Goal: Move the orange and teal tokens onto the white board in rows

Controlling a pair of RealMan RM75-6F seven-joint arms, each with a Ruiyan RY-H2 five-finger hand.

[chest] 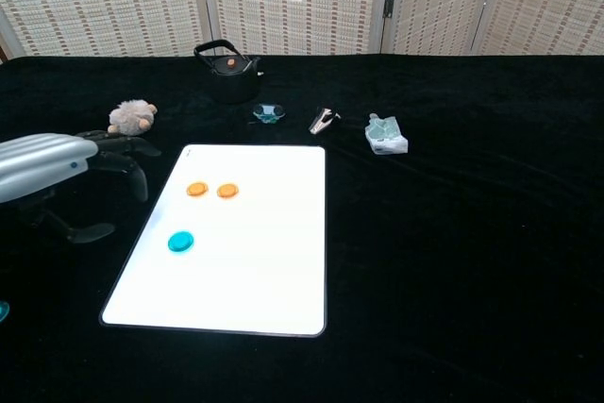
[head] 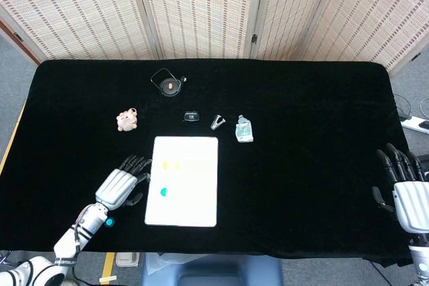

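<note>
On the white board (chest: 255, 261), two orange tokens (chest: 196, 190) sit side by side in a far row, touching neither each other nor the rim, and one teal token (chest: 180, 242) lies nearer, below the left orange one. Another teal token (head: 109, 222) rests on the black counter (head: 301, 165) near the near-left edge, just beside the left forearm; the chest view shows only a sliver of it at the left border.

The left hand (chest: 66, 176) hovers left of the board with fingers spread and nothing in it. The right hand (head: 405, 185) waits at the far right, open and empty, well apart from everything.

The risks look to me as follows:
- The loose teal token sits close to the counter's edge, so a clumsy reach could nudge it off.
- A flat disc on cloth is hard to pinch and may slip.
- A fingertip brushing the placed tokens while setting the next one down would spoil the rows.
- Placing it far from its teal partner would leave a crooked row.
</note>
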